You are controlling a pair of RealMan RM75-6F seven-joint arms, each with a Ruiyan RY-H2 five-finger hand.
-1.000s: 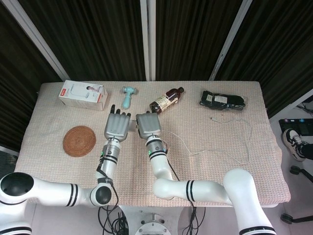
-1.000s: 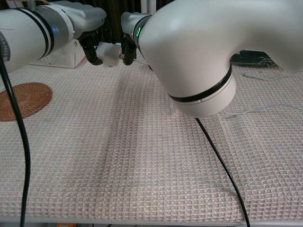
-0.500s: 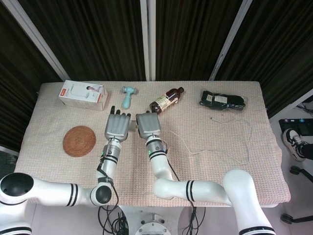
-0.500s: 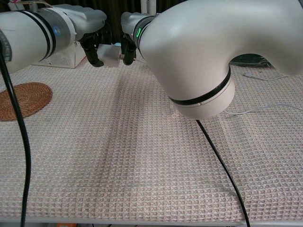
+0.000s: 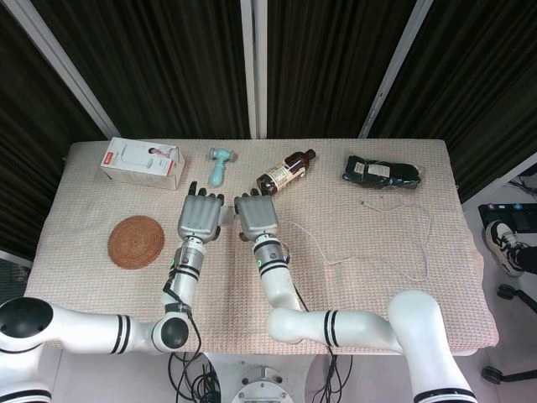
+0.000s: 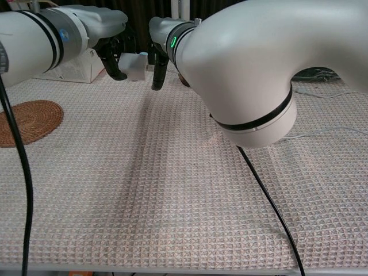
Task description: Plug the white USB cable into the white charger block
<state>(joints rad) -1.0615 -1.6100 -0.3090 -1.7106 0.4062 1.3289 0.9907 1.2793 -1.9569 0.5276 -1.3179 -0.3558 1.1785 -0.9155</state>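
The left robot hand (image 6: 112, 54) grips the small white cube-shaped charger block (image 6: 135, 66) just above the beige waffle-weave bench (image 5: 352, 285), while the right robot hand (image 5: 256, 217) hangs just beside it at 3 o'clock, fingers pointing forward with nothing visibly in them; whether they are spread or curled cannot be told. The thin white USB cable (image 5: 394, 252) runs from between the hands, looping across the bench toward 3 o'clock of both hands, its other end (image 5: 366, 203) near the black pouch (image 5: 382, 172) at the far edge. The right hand is the nearer one for fetching it; the brown glass bottle (image 5: 285, 170) sits close at 1 o'clock.
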